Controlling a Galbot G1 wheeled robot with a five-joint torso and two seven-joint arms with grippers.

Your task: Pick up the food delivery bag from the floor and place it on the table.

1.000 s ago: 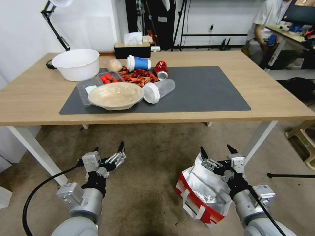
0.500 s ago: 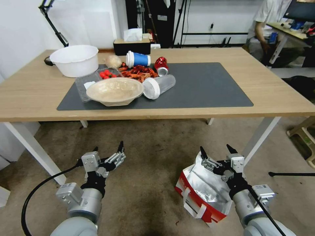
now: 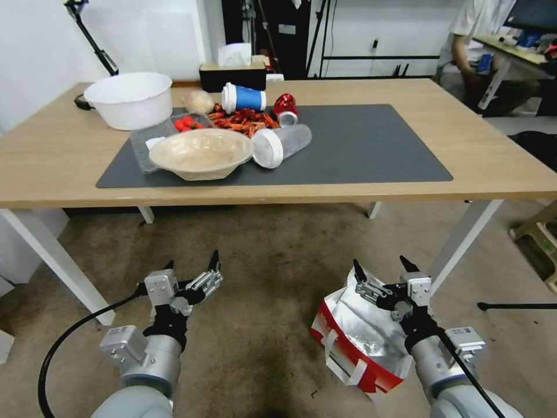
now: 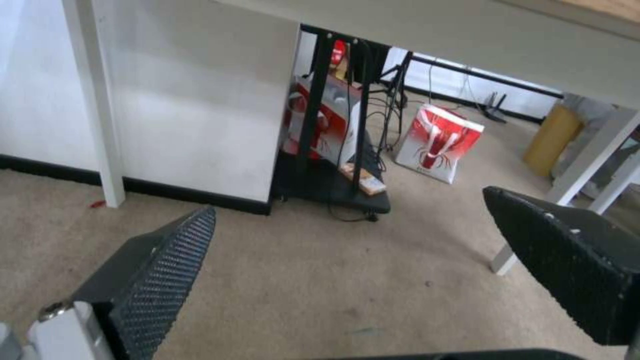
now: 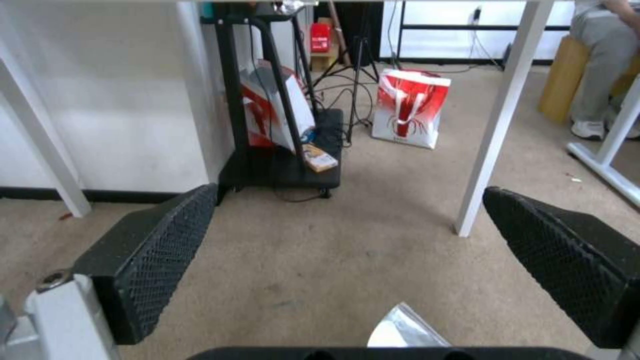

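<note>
The food delivery bag (image 3: 357,342) lies tilted on the floor (image 3: 272,302) at the lower right, white with a red band, its silver foil mouth gaping upward. My right gripper (image 3: 380,267) hovers open just above the bag's far rim, apart from it. In the right wrist view the gripper (image 5: 350,240) is spread wide, with a foil corner of the bag (image 5: 403,330) just under the wrist. My left gripper (image 3: 192,262) hangs open over bare floor to the bag's left, fingers empty (image 4: 347,250). The table (image 3: 493,157) with its dark mat (image 3: 360,145) stands ahead.
The mat's left half holds a beige bowl (image 3: 200,152), a clear container (image 3: 281,145), a blue cup (image 3: 243,97), a red can (image 3: 284,108) and food; a white bowl (image 3: 129,98) sits beside it. White table legs (image 3: 464,244) flank the bag. Another red-white bag (image 5: 409,107) and a black rack (image 5: 280,165) stand beyond.
The whole head view has shifted, so the camera has moved: the tabletop now sits higher and wider in the picture. Both grippers stay open, and the bag lies where it was.
</note>
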